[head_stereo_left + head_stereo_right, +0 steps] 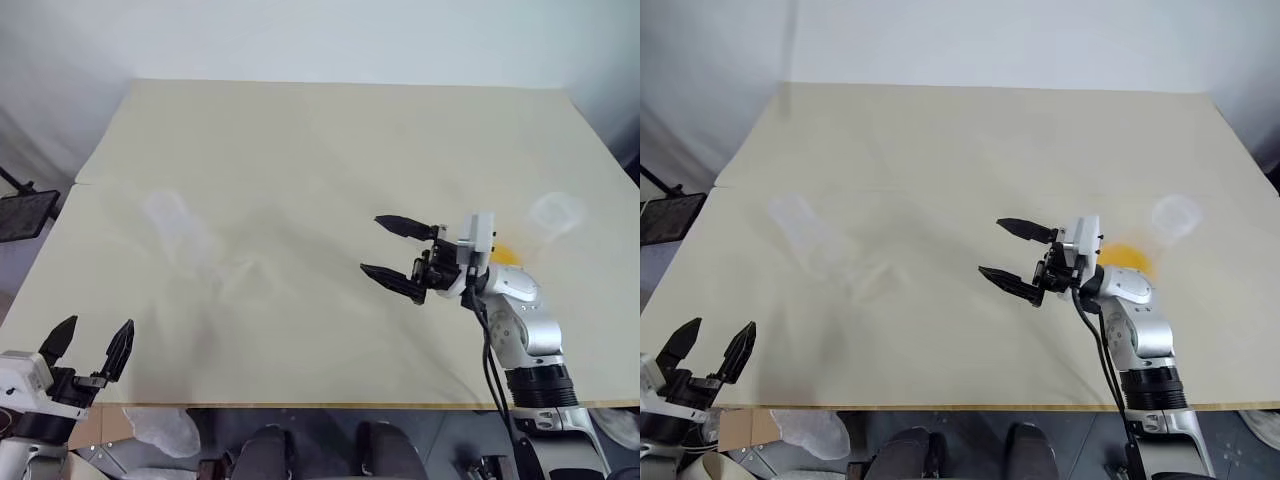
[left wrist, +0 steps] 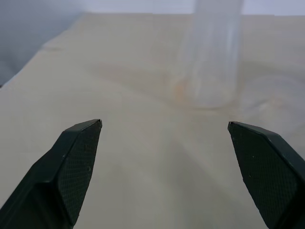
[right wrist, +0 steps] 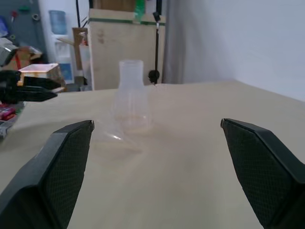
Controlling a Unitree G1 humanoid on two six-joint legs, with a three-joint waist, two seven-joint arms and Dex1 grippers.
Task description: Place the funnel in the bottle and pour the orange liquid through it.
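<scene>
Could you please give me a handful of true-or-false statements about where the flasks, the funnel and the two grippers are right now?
1. Both grippers are open. True: left gripper and right gripper hold nothing.
2. The funnel sits in the bottle's neck. False: the funnel lies on the table beside the bottle.
3. The orange liquid is on the robot's right side. True.
4. The right gripper grips the flask of orange liquid. False: its fingers are apart and empty.
</scene>
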